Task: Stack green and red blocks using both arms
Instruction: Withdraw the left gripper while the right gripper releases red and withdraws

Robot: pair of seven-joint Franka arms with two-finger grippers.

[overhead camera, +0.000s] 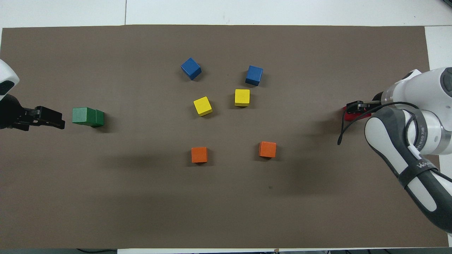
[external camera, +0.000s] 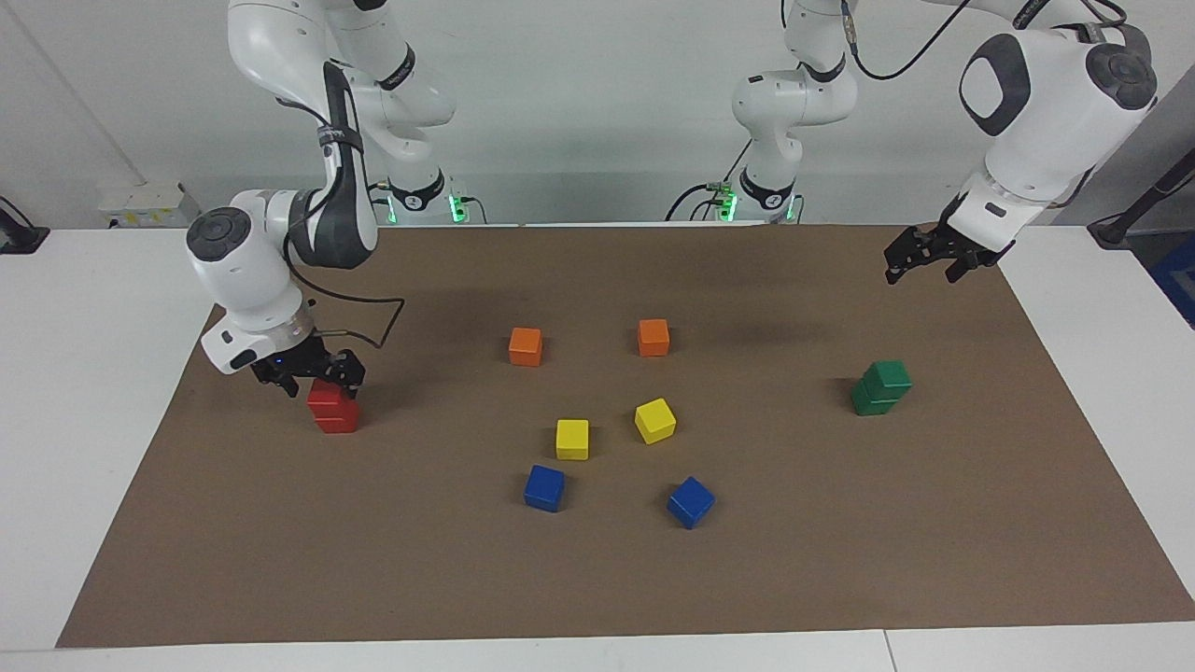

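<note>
Right gripper (external camera: pixel 308 375) at the frame's left, fingers apart, sits just over the red stack (external camera: pixel 333 408) — left gripper (external camera: pixel 934 257), fingers apart, hangs upper right, above the green stack (external camera: pixel 880 387).

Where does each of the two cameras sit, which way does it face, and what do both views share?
Facing view: high across the table, facing the robots; both arms show, right tool open at the red stack, left tool open above the mat.
Overhead view: high above the robots' end, looking steeply down; both tools and the right forearm show.
Shared: the green stack, and the orange, yellow and blue cubes, half a turn apart.
</note>
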